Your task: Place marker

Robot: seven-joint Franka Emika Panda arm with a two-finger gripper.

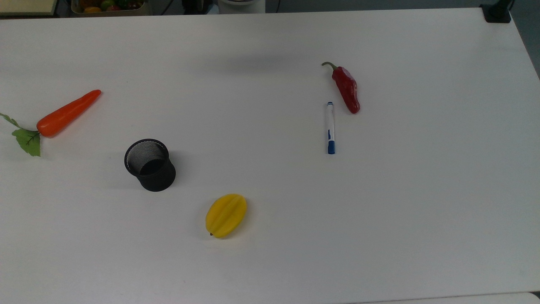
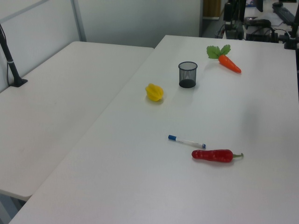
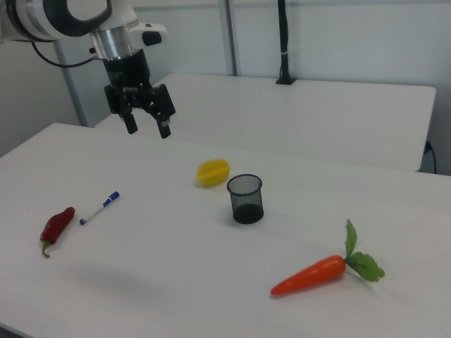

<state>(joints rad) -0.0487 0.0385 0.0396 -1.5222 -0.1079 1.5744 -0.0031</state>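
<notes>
Above the table [image 3: 296, 282], in the right view, I am seeing the claw [image 3: 146, 129] hanging in the air with its two fingers [image 3: 131, 124] spread well apart, gripping nothing and touching nothing.

Taking the black mesh cup [image 1: 150, 164] as my landmark, I am reading it as standing upright with its mouth open; as far as I can see into it in the top view, nothing is lying inside. In the right view the claw is hovering up and toward the right view's left of this cup, well apart from it.

I am finding the marker [image 1: 330, 127] lying flat on the table, far toward the top view's right of the cup, with its blue cap pointing toward the bottom of the top view. In the right view the marker [image 3: 99, 208] is resting below the claw and slightly toward the right view's left, well clear of the fingers.

A red chili pepper [image 1: 346, 87] is lying just beside the marker, on the side away from the cup. A yellow fruit [image 1: 226, 215] is sitting near the cup, toward the top view's lower right of it. An orange carrot [image 1: 67, 112] with green leaves is lying toward the top view's upper left of the cup.
</notes>
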